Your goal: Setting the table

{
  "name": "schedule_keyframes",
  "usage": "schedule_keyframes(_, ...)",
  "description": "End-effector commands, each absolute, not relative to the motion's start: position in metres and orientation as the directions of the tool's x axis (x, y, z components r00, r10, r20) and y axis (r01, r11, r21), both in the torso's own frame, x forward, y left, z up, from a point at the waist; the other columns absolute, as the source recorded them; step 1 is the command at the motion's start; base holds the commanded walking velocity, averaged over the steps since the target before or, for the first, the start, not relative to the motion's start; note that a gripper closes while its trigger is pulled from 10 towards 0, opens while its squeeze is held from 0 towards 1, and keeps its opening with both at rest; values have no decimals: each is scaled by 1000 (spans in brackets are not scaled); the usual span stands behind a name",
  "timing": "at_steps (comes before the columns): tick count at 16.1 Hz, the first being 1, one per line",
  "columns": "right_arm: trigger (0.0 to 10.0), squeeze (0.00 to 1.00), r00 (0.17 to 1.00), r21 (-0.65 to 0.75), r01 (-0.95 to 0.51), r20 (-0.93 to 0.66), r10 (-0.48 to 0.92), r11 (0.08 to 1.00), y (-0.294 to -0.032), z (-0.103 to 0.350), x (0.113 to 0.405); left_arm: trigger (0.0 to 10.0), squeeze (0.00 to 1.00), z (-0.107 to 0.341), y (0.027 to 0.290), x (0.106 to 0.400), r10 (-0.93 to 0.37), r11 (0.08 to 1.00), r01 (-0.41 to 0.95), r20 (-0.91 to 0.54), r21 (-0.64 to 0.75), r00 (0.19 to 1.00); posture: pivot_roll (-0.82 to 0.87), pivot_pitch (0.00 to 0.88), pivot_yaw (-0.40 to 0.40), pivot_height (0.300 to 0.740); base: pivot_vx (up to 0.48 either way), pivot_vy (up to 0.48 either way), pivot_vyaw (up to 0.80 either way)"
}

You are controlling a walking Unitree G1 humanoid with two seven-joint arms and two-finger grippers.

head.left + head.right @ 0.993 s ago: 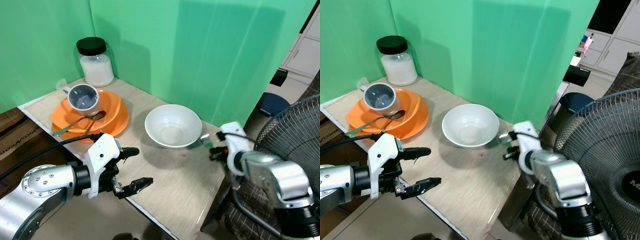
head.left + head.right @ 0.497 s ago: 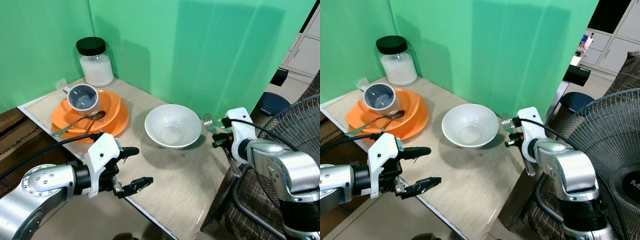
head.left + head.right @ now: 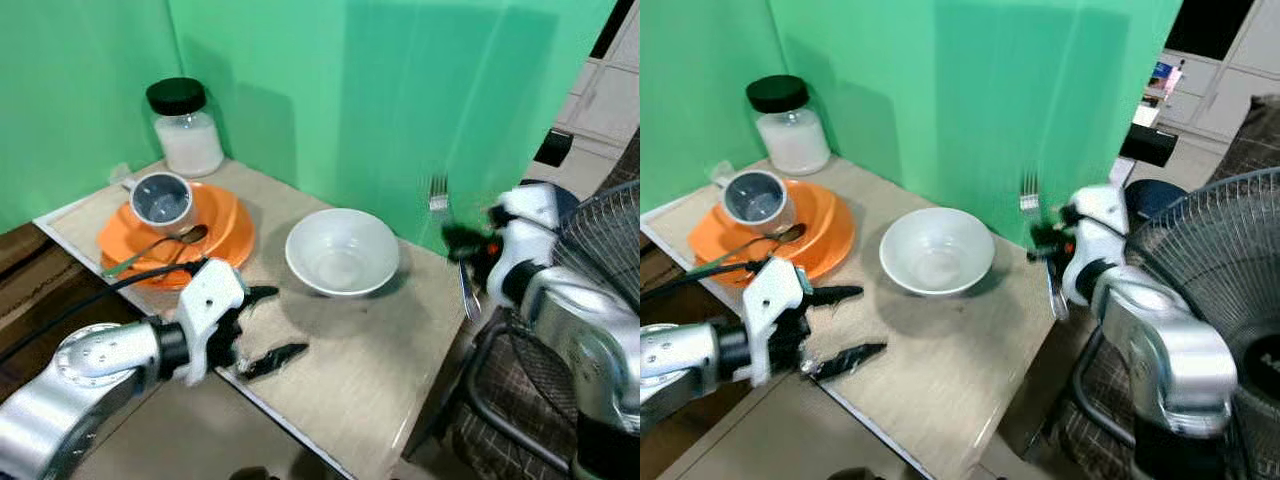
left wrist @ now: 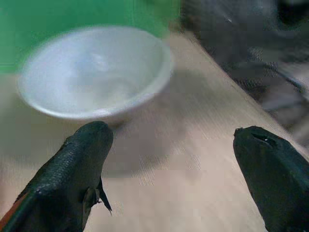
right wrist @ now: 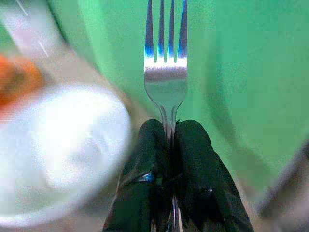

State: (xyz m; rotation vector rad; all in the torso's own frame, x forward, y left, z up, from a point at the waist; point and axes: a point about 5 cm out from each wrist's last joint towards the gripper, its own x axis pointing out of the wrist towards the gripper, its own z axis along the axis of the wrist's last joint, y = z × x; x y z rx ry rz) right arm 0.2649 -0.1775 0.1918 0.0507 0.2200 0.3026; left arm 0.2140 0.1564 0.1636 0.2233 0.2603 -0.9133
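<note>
A white bowl point(image 3: 341, 252) stands in the middle of the wooden table point(image 3: 380, 350). My right gripper point(image 3: 462, 243) is raised above the table's right edge, beside the bowl, and is shut on a silver fork point(image 3: 438, 192) whose tines point(image 5: 165, 34) point upward. My left gripper point(image 3: 268, 323) hovers open over the table's front edge, its fingers point(image 4: 77, 159) aimed toward the bowl point(image 4: 94, 72) with nothing between them. At the back left an orange plate point(image 3: 215, 225) carries a grey mug point(image 3: 160, 198) and a spoon point(image 3: 165, 243).
A glass jar point(image 3: 186, 128) of white powder with a black lid stands in the back corner against the green backdrop. A floor fan point(image 3: 610, 230) stands close beyond the table's right edge. The table's front half is bare wood.
My right gripper has lifted the fork from table height beside the bowl up into the air, tines now upright. The camera has shifted slightly. The left gripper stays open at the front edge.
</note>
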Motion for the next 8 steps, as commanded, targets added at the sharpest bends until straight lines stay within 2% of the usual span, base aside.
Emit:
schedule_keyframes(1, 10000, 0, 941, 56, -322, -92, 326, 945, -175, 207, 259, 10000, 365, 167, 165, 225, -642, 705, 689, -263, 169, 720, 62, 0, 40, 740, 0, 0, 0)
schedule_keyframes(2, 10000, 0, 938, 63, -342, -39, 345, 937, -169, 209, 252, 10000, 357, 169, 169, 228, -559, 789, 592, -207, 166, 803, 62, 0, 39, 740, 0, 0, 0)
schedule_keyframes(4, 10000, 0, 911, 69, -411, 17, 411, 909, -155, 209, 241, 10000, 357, 169, 171, 223, -491, 843, 514, -161, 159, 856, 65, 0, 32, 740, 0, 0, 0)
schedule_keyframes(8, 10000, 0, 880, 112, -475, 89, 467, 873, -140, 199, 229, 10000, 357, 156, 164, 219, -370, 901, 394, -153, 179, 916, 77, 0, 15, 740, 0, 0, -800)
